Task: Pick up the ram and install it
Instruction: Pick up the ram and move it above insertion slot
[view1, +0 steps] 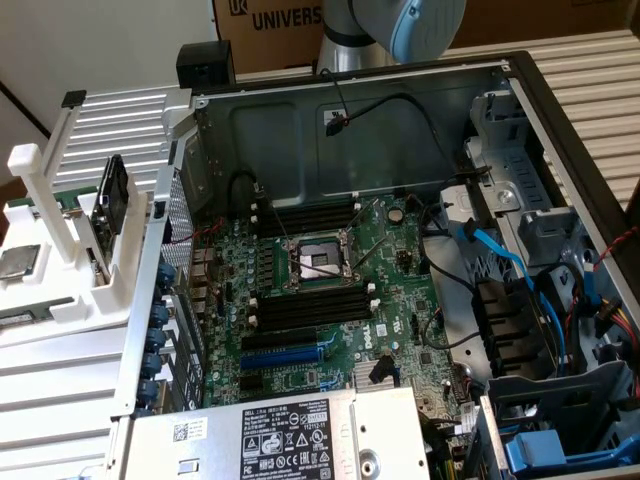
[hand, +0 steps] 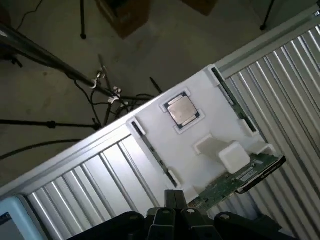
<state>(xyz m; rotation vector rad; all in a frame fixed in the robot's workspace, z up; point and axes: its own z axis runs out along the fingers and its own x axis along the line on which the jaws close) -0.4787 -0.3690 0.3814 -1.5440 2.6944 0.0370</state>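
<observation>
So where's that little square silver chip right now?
The silver chip lies in the white holder at the exterior view's left, outside the computer case, near the black-framed board.

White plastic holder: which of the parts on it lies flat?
The small square silver-topped chip, flat in its recess. The two thin dark-green sticks and the wider black-framed board stand on edge.

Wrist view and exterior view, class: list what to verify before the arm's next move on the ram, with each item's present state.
1. Ram seated on edge in white holder: ok.
2. Gripper empty: ok.
3. Gripper open for pickup: not ok, shut.
4. Case open, motherboard exposed: ok.
5. Black memory slots free: ok, look empty.
6. Slot latches open: cannot tell.
</observation>
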